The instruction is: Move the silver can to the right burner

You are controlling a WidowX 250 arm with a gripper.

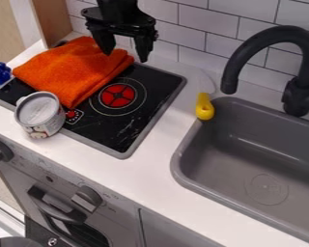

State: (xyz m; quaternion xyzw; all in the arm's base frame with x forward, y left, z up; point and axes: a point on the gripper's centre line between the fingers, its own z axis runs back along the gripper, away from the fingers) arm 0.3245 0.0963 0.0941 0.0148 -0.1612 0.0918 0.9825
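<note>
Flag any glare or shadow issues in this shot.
Camera view: no harsh glare on the silver can; pale streaks on the black cooktop could be scuffs or reflections, can't tell; soft shading inside the gray sink; the black gripper reads very dark.

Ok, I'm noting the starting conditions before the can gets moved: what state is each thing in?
Gripper: open, above the orange towel.
Silver can: upright, at the stove's front left edge.
Orange towel: folded, lying partly over the stove.
Faucet: spout pointing down, no water visible.
Yellow-handled utensil: lying beside the sink.
Oven door: looks shut.
</note>
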